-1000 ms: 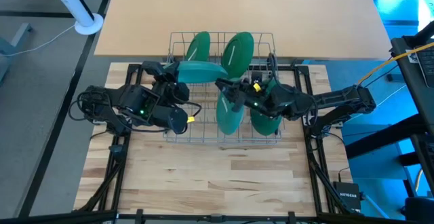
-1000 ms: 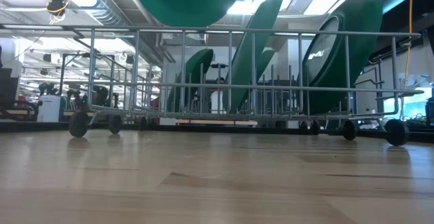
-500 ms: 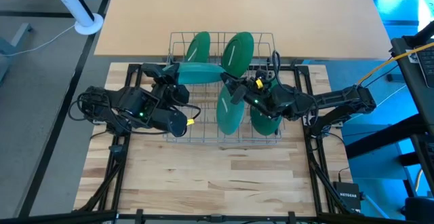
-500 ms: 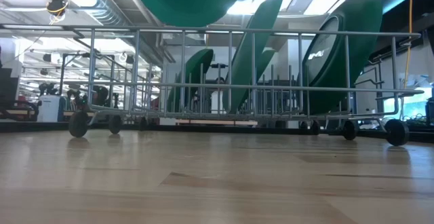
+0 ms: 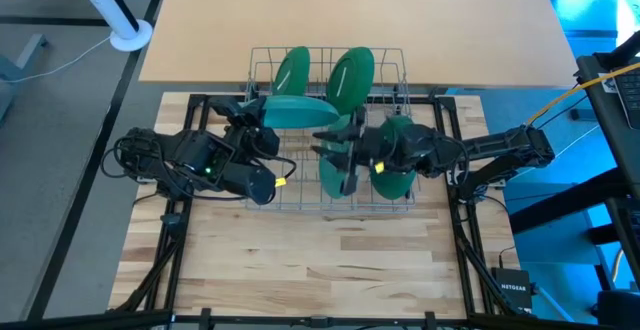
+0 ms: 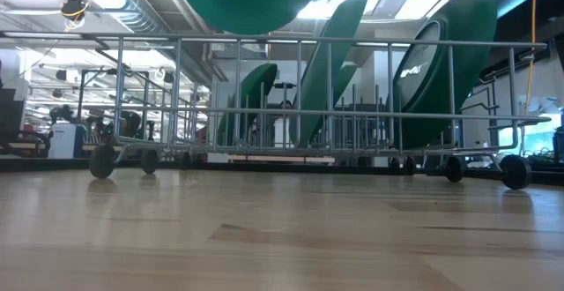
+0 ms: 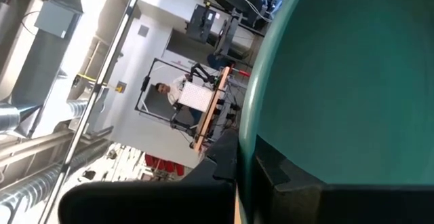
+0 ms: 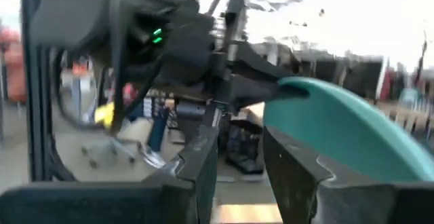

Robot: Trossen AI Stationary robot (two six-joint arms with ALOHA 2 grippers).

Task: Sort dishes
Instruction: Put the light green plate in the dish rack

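While both dark arms reach in over the wire rack (image 5: 328, 135), five round green plates show from above, all smooth like moulded plastic. Two plates (image 5: 292, 70) stand on edge in the rack's far slots, side by side, tilted a little. Two more plates (image 5: 338, 173) stand on edge in the near part, partly hidden under the right arm. A fifth plate (image 5: 292, 109), more teal, is held steeply tilted above the rack's left side, its edge clamped tight in the jaws of the left gripper (image 5: 256, 112). The right gripper (image 5: 338, 150) hovers over the middle of the rack, its jaws partly apart with nothing between them, close to the rim of the held plate. The rack is thin shiny metal rod in a square grid, with small dark wheels, and it sits on a pale wooden desk (image 5: 320, 250) of jointed planks.
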